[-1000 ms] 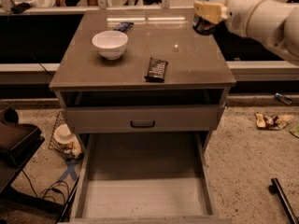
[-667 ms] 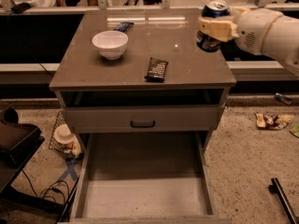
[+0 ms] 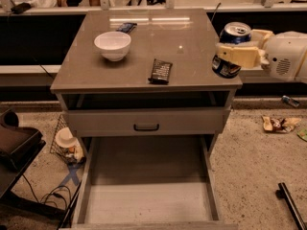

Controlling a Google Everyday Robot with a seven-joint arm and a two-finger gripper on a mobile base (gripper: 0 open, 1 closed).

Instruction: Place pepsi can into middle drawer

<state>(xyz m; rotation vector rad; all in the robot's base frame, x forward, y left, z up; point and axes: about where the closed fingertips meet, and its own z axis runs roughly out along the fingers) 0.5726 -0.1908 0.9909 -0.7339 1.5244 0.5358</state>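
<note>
The pepsi can (image 3: 225, 67), dark blue with a silver top, is held tilted in my gripper (image 3: 230, 54) at the right front edge of the cabinet top (image 3: 192, 37). The cream fingers (image 3: 238, 54) are shut across the can's middle, and the white arm comes in from the right. The can hangs well above the top's surface, partly past its right edge. The middle drawer (image 3: 148, 200) is pulled out at the bottom of the view, a wide grey box with a pale floor and nothing in it. It lies below and to the left of the can.
A white bowl (image 3: 112, 44), a flat dark snack bar (image 3: 160, 71) and a small dark object (image 3: 126, 28) lie on the cabinet top. A grey drawer front with a black handle (image 3: 146, 127) is shut above the open drawer. Wrappers (image 3: 278, 123) and a black bar (image 3: 290, 202) lie on the floor at right.
My gripper has carried the can down and toward the front, from above the back right of the top to its right front edge.
</note>
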